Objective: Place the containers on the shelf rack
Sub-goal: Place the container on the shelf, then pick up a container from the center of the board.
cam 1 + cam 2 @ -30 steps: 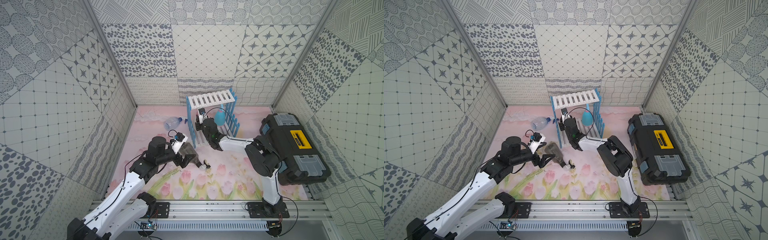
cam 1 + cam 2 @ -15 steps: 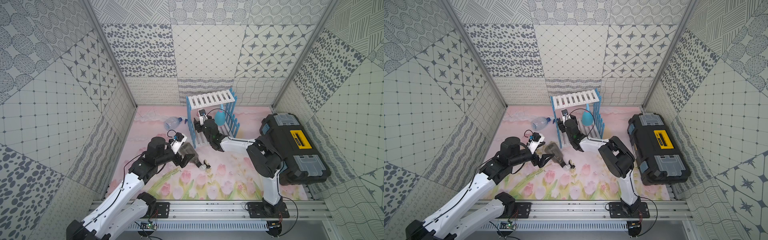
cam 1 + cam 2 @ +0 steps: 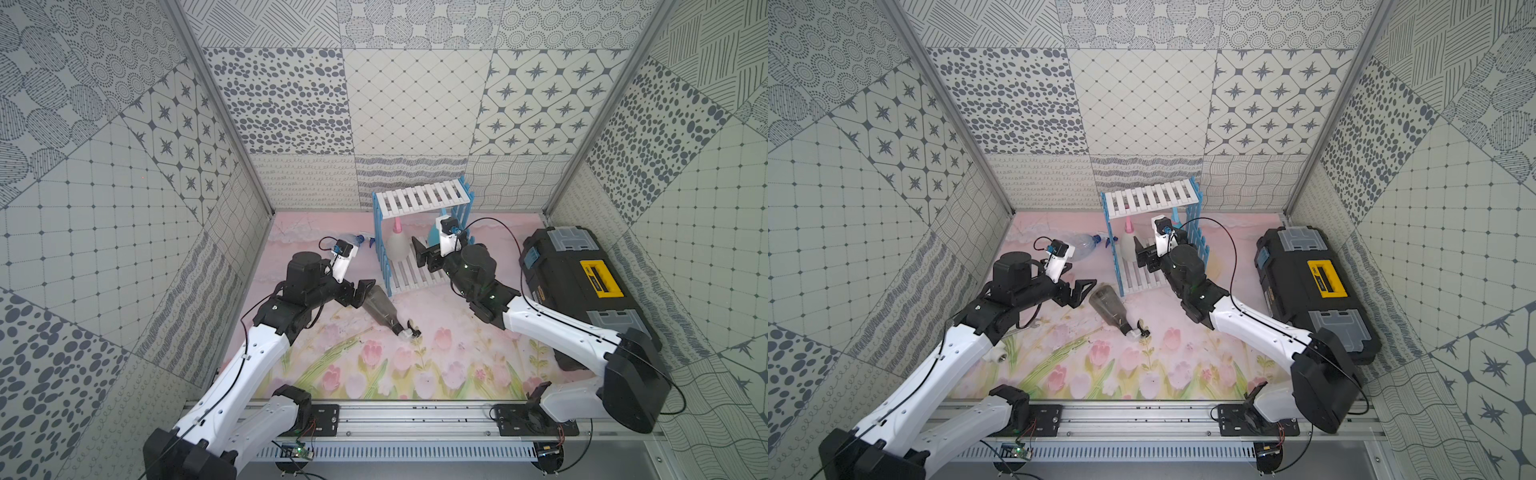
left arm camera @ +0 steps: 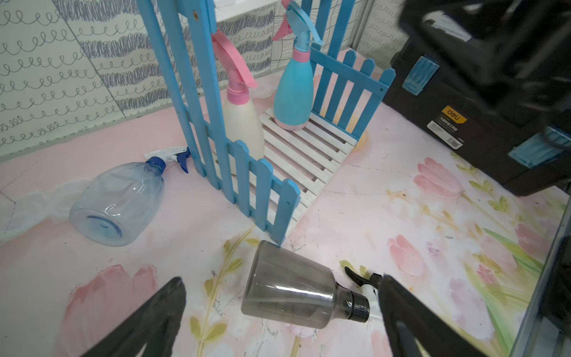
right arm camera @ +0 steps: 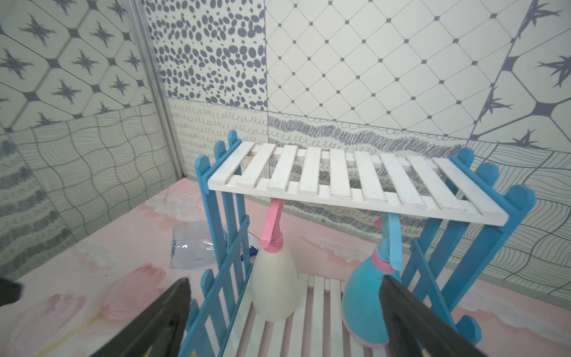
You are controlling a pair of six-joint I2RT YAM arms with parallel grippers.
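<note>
The shelf rack [image 3: 422,199] stands at the middle of the counter's [image 3: 436,357] far edge. On its lower board the white bottle with a pink trigger [image 3: 398,247] and the light-blue bottle [image 5: 361,303] stand upright, side by side and apart, the white one by the left side panel and the blue one by the right. The top board is bare.

The right jaws are spread wide and hold nothing; they hang over the front of the lower board, facing both bottles.

The clear bluish bottle [image 4: 117,201] lies on its side on the counter just left of the rack, its nozzle at the left panel's foot. The smoky grey bottle [image 3: 380,305] lies on its side just in front of the rack's front left corner, nozzle toward the near edge. The left jaws are spread well above the counter and grip nothing.

A black toolbox [image 3: 582,282] sits along the right edge.
</note>
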